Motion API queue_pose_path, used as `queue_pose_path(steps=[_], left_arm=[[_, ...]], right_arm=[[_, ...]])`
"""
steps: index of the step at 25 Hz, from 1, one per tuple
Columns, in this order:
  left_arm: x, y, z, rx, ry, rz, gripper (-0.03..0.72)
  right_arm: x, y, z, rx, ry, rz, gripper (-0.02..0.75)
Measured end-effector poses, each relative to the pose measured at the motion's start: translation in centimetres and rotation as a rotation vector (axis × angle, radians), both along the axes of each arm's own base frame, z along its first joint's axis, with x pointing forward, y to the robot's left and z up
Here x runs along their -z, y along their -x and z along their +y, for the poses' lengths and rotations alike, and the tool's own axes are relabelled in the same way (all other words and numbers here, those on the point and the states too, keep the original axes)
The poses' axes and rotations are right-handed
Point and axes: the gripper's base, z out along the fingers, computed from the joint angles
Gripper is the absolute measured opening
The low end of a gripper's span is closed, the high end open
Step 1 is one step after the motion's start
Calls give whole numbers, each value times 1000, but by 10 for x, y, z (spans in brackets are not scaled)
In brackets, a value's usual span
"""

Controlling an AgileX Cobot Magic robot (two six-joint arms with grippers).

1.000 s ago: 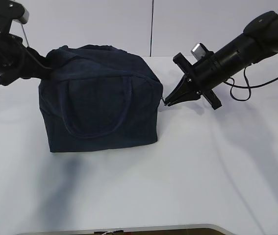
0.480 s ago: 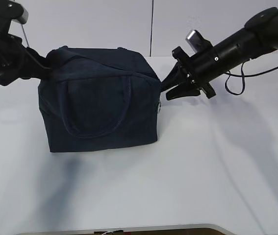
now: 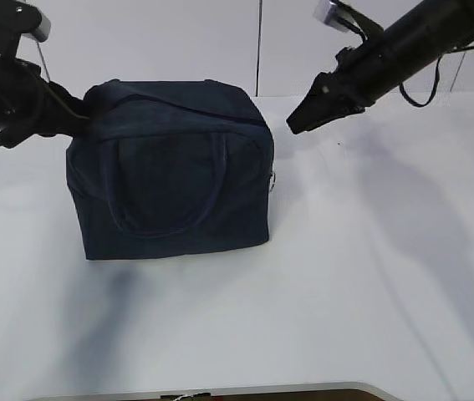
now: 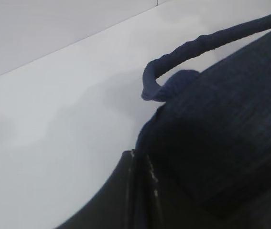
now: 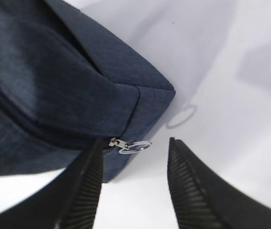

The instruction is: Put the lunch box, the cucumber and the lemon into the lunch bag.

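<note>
arms (image 3: pixel 404 42): matte blk | loose blk cable | ribbed blk jaws | silver cam blocks

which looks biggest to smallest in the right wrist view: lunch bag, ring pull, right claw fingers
1. lunch bag, fills the left half of the view
2. right claw fingers, though nearness to the camera enlarges them
3. ring pull, by far the smallest

- White table (image 3: pixel 362 276): matte surface, soft grey shadows across it, rounded front edge visible at the bottom.
- Wall (image 3: pixel 161 38): pale grey-white panels behind the table, one dark vertical seam (image 3: pixel 259 46).
- Lighting: diffuse, even.
</note>
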Motion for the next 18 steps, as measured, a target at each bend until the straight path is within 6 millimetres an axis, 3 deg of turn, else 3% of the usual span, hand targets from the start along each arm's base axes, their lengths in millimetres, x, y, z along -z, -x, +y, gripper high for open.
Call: queue_pose_path(steps=[6, 13, 18], left_arm=[[0, 1, -1, 12, 7, 5, -15], [-2, 4, -4, 133, -78, -23, -6], [-17, 12, -4, 317, -277, -116, 133]], right_arm=[[-29, 12, 1, -193, 107, -226, 365], [-42, 20, -5, -283, 256, -310, 365], [-49, 23, -6, -295, 279, -333, 367]])
